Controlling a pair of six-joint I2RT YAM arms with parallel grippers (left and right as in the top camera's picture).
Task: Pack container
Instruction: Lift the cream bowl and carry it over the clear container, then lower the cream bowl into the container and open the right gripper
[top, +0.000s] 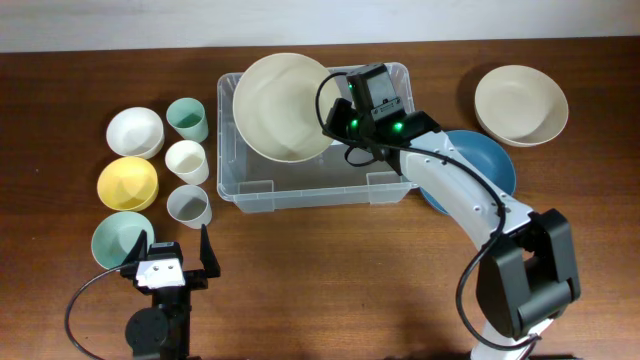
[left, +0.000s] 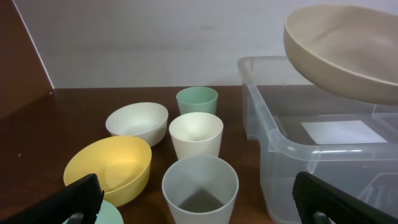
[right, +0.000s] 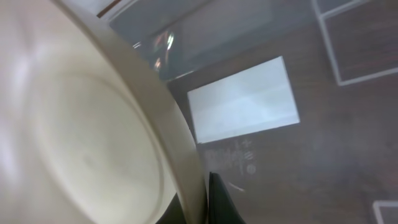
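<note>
The clear plastic container (top: 305, 192) sits mid-table, its white label (right: 242, 99) showing on the base. My right gripper (top: 336, 116) is shut on the rim of a large beige bowl (top: 282, 105), holding it tilted above the container's left half. In the right wrist view the bowl (right: 81, 137) fills the left side, with one dark finger (right: 222, 202) pressed against its rim. From the left wrist, the bowl (left: 342, 53) hangs over the container (left: 273, 140). My left gripper (top: 170, 255) stands open near the front left, nothing between its fingers.
Left of the container stand a green cup (top: 187, 120), a cream cup (top: 187, 160) and a grey cup (top: 189, 206). Beside them are white (top: 135, 131), yellow (top: 127, 183) and pale green (top: 118, 238) bowls. A blue bowl (top: 492, 160) and another beige bowl (top: 520, 104) lie at the right.
</note>
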